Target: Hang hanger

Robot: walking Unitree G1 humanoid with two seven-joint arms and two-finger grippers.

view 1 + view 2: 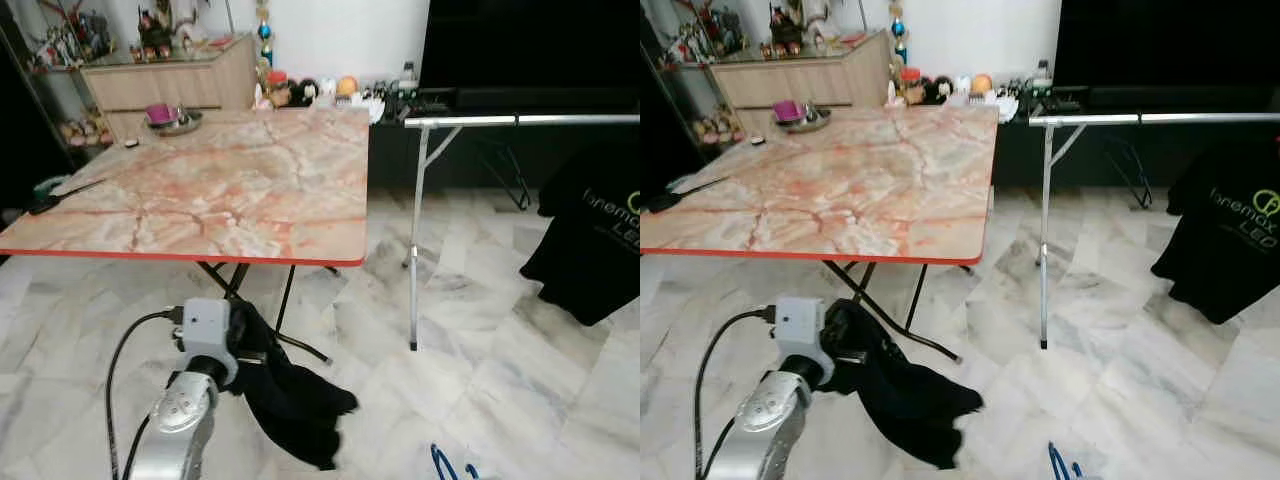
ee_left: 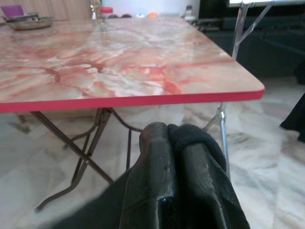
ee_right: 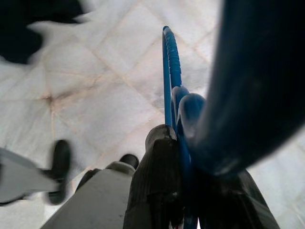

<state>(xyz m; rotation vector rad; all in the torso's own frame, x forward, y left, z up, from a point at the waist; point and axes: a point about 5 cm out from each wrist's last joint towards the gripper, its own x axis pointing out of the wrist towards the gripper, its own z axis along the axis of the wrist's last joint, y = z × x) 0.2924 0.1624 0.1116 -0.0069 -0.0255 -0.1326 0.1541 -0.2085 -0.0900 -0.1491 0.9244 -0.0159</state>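
Marble-patterned worktop (image 1: pixel 230 190) with a red edge stands on the pale tiled floor (image 1: pixel 500 380). At its far corner sits a metal dish (image 1: pixel 172 124), a purple cup (image 1: pixel 158 112) in it. Wooden cabinet (image 1: pixel 170 85) behind.

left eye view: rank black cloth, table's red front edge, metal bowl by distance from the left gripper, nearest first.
1. black cloth: pinched in the left gripper, hanging clear of the floor.
2. red front edge: just beyond and above it.
3. metal bowl: far side of the table, left corner.
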